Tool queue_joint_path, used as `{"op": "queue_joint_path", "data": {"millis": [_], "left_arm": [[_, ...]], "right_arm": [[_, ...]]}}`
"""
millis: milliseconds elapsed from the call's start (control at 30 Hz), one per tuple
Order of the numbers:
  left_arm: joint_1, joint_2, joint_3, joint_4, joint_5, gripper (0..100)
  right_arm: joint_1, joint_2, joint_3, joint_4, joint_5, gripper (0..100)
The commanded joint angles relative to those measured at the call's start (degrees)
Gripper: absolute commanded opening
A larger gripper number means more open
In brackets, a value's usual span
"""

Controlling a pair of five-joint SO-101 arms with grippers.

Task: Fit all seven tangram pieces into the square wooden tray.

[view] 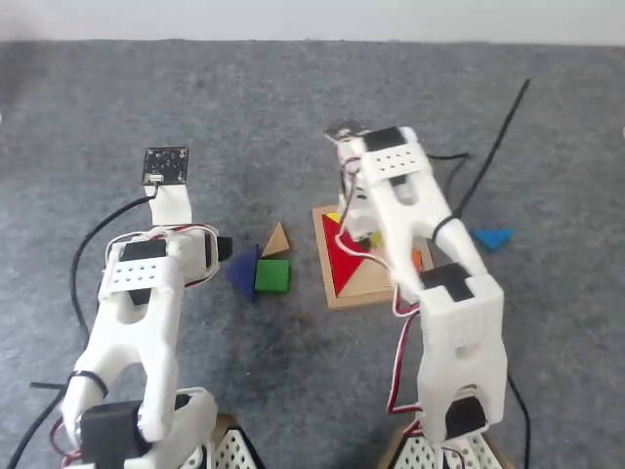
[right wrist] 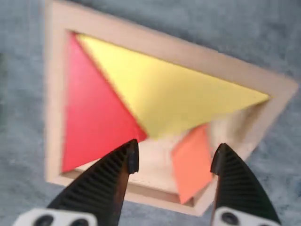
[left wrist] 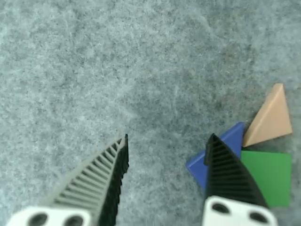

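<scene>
Square wooden tray [view: 354,299] just right of the middle of the grey felt surface [view: 244,117]. Inside it: large red triangle [right wrist: 89,117] against the tray's left edge and large yellow triangle [right wrist: 169,89] along its far edge, meeting side to side. Small orange piece [right wrist: 190,162] toward the tray's right edge, exact shape unclear.

Right gripper [right wrist: 178,143] above the tray's bare floor, claw released, grasping nothing.

Near the surface's middle, just off the tray's left edge, a close cluster: tan wooden triangle [left wrist: 273,117], green square [left wrist: 270,176], dark blue piece [left wrist: 233,137].

Left gripper [left wrist: 169,137] spread wide, clutching nothing, over bare felt beside that cluster.

Light blue triangle [view: 491,237] alone, between the tray and the surface's right edge.
</scene>
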Motion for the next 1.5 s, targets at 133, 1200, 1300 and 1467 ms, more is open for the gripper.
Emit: {"op": "queue_joint_path", "data": {"millis": [133,1200,1300,1467], "left_arm": [[0.2,-0.8,-0.9,0.1,0.4,26],[1.0,-0.7,-0.7,0.2,0.4,26],[1.0,-0.8,-0.8,0.2,0.4,26],[1.1,-0.8,-0.7,0.2,0.4,26]], "right_arm": [[-1.5,-0.7,-9.0,9.7,2.1,27.0],[5.8,-25.1,38.8,-26.6,26.8,27.0],[6.3,-24.9,41.1,-27.8,27.4,27.0],[10.3,-24.9,42.4,-31.3,27.1,27.0]]}}
